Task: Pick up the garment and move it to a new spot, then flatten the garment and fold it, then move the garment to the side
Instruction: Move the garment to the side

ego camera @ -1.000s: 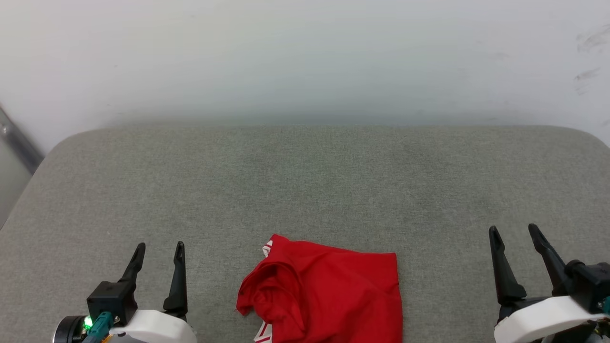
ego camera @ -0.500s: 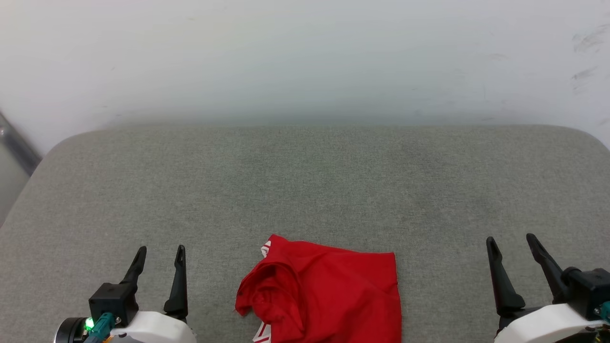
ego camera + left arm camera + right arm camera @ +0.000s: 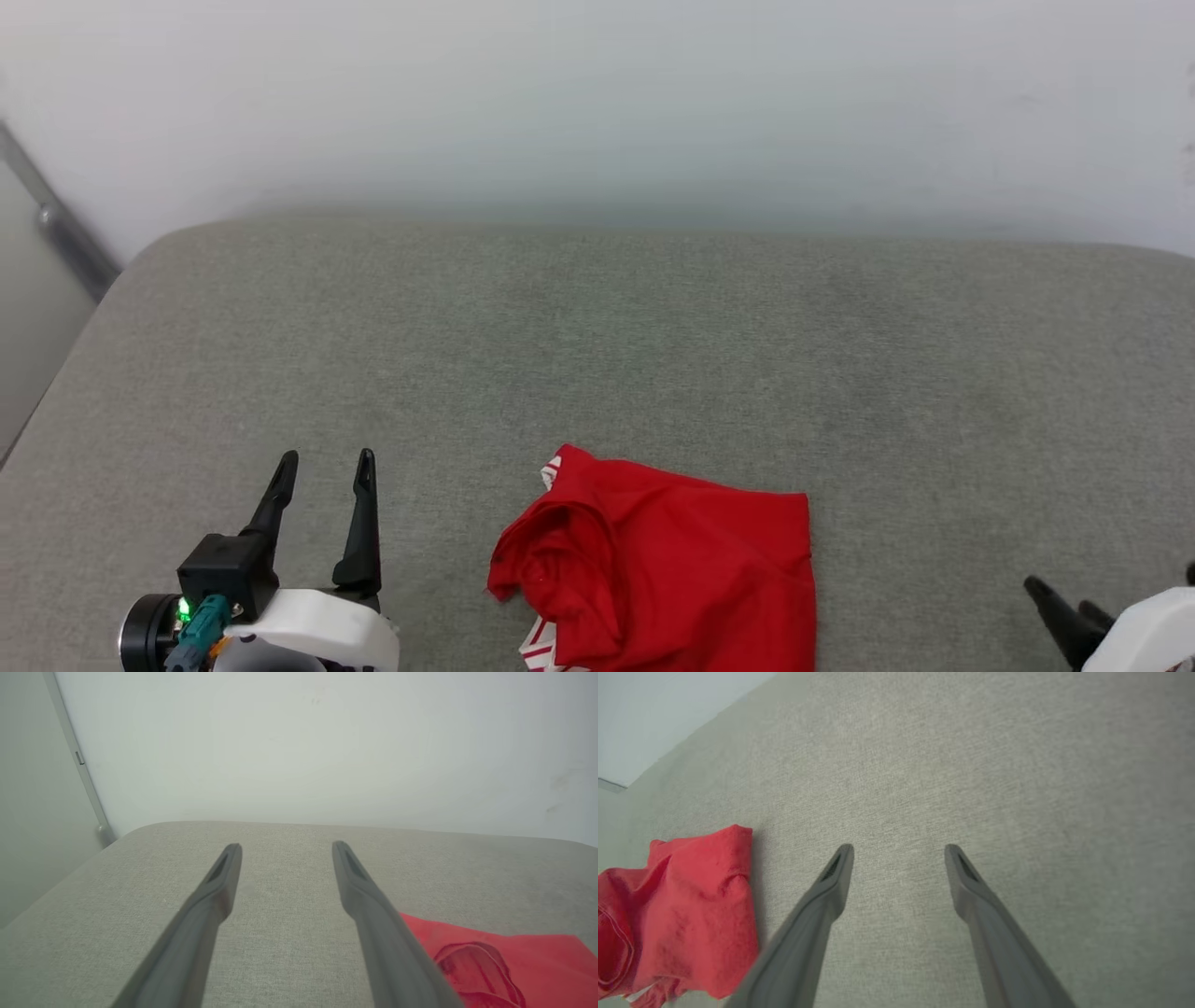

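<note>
A loosely folded red jersey shirt (image 3: 663,569) with red-white striped trim is laid on a grey woven fabric surface (image 3: 597,355), low in the head view, between both grippers and touched by neither. The left gripper (image 3: 327,455) is held wide open and empty near it. The right gripper (image 3: 899,847) is likewise spread wide and empty, farther off.

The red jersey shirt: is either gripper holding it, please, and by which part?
Neither: the left gripper and right gripper are open, apart from the red jersey shirt.
</note>
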### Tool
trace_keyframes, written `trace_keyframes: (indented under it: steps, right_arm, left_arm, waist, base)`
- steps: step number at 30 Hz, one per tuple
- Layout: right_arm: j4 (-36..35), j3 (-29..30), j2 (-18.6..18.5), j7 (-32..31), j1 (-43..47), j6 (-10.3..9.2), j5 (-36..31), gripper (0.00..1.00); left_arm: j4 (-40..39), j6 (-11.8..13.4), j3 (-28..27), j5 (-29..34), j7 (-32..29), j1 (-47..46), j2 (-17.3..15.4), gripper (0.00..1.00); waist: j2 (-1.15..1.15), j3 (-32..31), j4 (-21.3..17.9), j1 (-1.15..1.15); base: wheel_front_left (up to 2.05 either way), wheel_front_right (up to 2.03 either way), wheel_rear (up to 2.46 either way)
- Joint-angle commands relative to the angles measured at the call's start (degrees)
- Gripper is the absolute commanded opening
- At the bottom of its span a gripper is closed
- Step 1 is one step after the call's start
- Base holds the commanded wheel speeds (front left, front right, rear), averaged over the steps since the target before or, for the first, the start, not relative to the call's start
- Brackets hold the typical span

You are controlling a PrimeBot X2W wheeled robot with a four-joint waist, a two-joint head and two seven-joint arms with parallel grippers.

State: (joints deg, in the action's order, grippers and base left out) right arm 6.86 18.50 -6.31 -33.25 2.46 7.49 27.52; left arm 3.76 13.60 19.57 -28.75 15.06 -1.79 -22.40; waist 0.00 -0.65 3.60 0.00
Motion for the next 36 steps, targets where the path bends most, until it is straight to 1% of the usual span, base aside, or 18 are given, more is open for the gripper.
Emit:
trace_keyframes:
  steps: [1, 3, 5, 7, 10, 13, 15, 18, 19, 21, 22, 26, 29, 32, 36]
  right_arm:
    - [0.5, -0.1, 0.4, -0.9, -0.8, -0.01, 1.0, 1.0]
    - [3.0, 1.6, 1.3, -5.4, -2.0, 0.0, 5.4, 1.0]
    - [4.9, 1.7, 2.4, -9.6, -3.1, -0.01, 9.9, 1.0]
    - [7.1, 0.8, 3.1, -14.0, -3.6, 0.0, 13.9, 1.0]
    - [9.4, -2.1, 3.4, -17.0, -5.6, -0.01, 21.2, 1.0]
    - [12.4, -7.1, 3.4, -16.5, -6.6, -0.01, 27.9, 1.0]
    - [14.3, -10.5, 3.4, -15.5, -7.9, -0.01, 31.2, 1.0]
    - [16.0, -15.0, 3.4, -13.0, -9.7, -0.01, 34.6, 1.0]
    - [16.3, -16.5, 3.4, -12.1, -10.1, -0.01, 34.5, 1.0]
    - [16.9, -18.5, 3.4, -10.0, -11.2, -0.01, 34.9, 0.16]
    - [17.0, -19.3, 3.4, -9.4, -11.6, 0.0, 34.9, 0.0]
    - [16.8, -22.3, 1.7, -6.3, -12.6, -0.01, 32.8, 0.0]
    - [15.7, -25.4, -0.5, -4.5, -12.8, -0.01, 30.4, 0.0]
    - [14.0, -29.0, -4.3, -2.9, -13.2, -0.01, 25.4, 0.0]
    - [11.4, -33.2, -10.1, -2.4, -14.6, -0.01, 15.9, 0.0]
  left_arm:
    - [-0.1, -0.3, -0.3, 0.3, 0.1, -0.8, 0.2, 1.0]
    - [0.0, -0.8, -0.6, 0.7, 0.1, -1.3, 0.6, 1.0]
    - [0.3, -1.4, -1.0, 1.0, 0.1, -1.7, 1.0, 1.0]
    - [0.6, -1.9, -1.3, 1.3, 0.1, -2.0, 1.5, 1.0]
    - [0.9, -2.6, -1.7, 1.9, 0.1, -2.7, 2.2, 1.0]
    - [1.2, -3.0, -2.1, 2.3, 0.1, -3.0, 2.6, 1.0]
    - [1.4, -3.5, -2.4, 2.5, 0.1, -3.5, 2.9, 1.0]
    - [2.0, -4.1, -2.6, 3.0, 0.1, -3.8, 3.3, 1.0]
    - [2.2, -4.3, -2.6, 3.1, 0.1, -3.9, 3.4, 1.0]
    - [2.4, -4.6, -2.7, 3.5, 0.1, -4.4, 3.7, 1.0]
    - [2.5, -4.9, -2.8, 3.5, 0.1, -4.5, 3.7, 1.0]
    - [3.0, -5.3, -3.1, 4.0, 0.1, -4.2, 4.2, 1.0]
    - [3.3, -5.3, -3.5, 4.4, 0.1, -3.3, 4.4, 1.0]
    - [3.2, -5.3, -3.9, 4.6, 0.1, -2.7, 4.6, 1.0]
    - [2.6, -5.3, -4.7, 4.8, 0.1, -1.5, 4.9, 1.0]
  waist:
    - [0.0, 0.7, 1.1, 0.0]
    - [0.0, 1.6, 2.1, 0.0]
    - [0.0, 2.5, 3.1, 0.0]
    - [0.0, 3.2, 4.0, 0.0]
    - [0.0, 4.3, 5.0, 0.0]
    - [0.0, 5.1, 5.5, 0.0]
    - [0.0, 5.6, 5.8, 0.0]
    - [0.0, 6.2, 6.0, 0.0]
    - [0.0, 6.4, 6.0, 0.0]
    - [0.0, 6.6, 6.1, 0.0]
    - [0.0, 6.6, 6.1, 0.0]
    - [0.0, 6.2, 5.8, 0.0]
    - [0.0, 5.3, 5.0, 0.0]
    - [0.0, 4.5, 3.6, 0.0]
    - [0.0, 4.0, 0.1, 0.0]
  base:
    - [0.0, 0.0, 0.0]
    - [0.0, 0.0, 0.0]
    - [0.0, 0.0, 0.0]
    - [0.0, 0.0, 0.0]
    - [0.0, 0.0, 0.0]
    - [0.0, 0.0, 0.0]
    - [0.0, 0.0, 0.0]
    - [0.0, 0.0, 0.0]
    - [0.0, 0.0, 0.0]
    - [0.0, 0.0, 0.0]
    - [0.0, 0.0, 0.0]
    - [0.0, 0.0, 0.0]
    - [0.0, 0.0, 0.0]
    - [0.0, 0.0, 0.0]
    - [0.0, 0.0, 0.0]
